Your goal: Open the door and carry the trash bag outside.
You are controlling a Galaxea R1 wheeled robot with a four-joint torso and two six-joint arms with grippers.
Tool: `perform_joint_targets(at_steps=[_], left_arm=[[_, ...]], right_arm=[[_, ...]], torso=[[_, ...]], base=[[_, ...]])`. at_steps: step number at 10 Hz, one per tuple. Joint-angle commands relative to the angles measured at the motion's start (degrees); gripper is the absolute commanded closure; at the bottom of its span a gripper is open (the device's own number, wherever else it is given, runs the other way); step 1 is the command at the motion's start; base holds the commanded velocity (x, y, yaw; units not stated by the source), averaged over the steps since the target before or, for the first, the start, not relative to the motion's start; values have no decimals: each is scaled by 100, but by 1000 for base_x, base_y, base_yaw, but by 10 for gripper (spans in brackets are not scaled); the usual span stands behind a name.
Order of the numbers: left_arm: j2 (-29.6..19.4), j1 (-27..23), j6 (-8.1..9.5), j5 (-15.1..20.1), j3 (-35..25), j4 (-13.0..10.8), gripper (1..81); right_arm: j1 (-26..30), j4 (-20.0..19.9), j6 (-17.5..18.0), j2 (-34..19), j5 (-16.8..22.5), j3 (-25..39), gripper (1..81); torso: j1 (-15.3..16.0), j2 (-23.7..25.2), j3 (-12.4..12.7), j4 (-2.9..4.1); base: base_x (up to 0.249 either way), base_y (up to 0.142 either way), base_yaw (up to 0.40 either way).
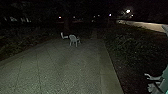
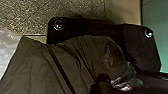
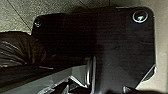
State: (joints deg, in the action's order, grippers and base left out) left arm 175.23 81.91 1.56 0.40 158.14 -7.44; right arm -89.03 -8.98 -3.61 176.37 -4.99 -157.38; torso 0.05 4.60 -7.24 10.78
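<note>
- The dark trash bag (image 2: 62,62) lay nearest, bulging and creased, close by the robot's base plate (image 2: 100,27); whether anything under it bore its weight could not be told.
- It looked thin, soft and rather slick, likely to sag and swing rather than keep a shape; how heavy it was stayed a guess, though a snag might well tear it.
- The gathered, shiny part (image 2: 122,81) seemed the best place to take hold, bunched tight, with the loose sides left alone.
- Whether the left gripper or the right gripper was spread, pressed together or pinching the plastic could not be told.
- Beyond spread the paving (image 1: 62,67), flanked by dark planting (image 1: 132,47).
- Farther off stood a white chair (image 1: 73,38) near another pale shape (image 1: 64,36), with a bright lamp (image 1: 128,11) in the distance.
</note>
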Motion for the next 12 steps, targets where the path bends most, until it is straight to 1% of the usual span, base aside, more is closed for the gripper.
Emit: perform_joint_targets(at_steps=[1,12], left_arm=[[-14,-276,2,320,-11,41,811],[-58,-276,20,329,-11,49,811]], right_arm=[[161,37,-70,94,384,68,10],[152,55,-87,67,393,68,10]], torso=[[0,0,0,0],[-5,11,2,0]], base=[[66,0,0],[77,0,0]])
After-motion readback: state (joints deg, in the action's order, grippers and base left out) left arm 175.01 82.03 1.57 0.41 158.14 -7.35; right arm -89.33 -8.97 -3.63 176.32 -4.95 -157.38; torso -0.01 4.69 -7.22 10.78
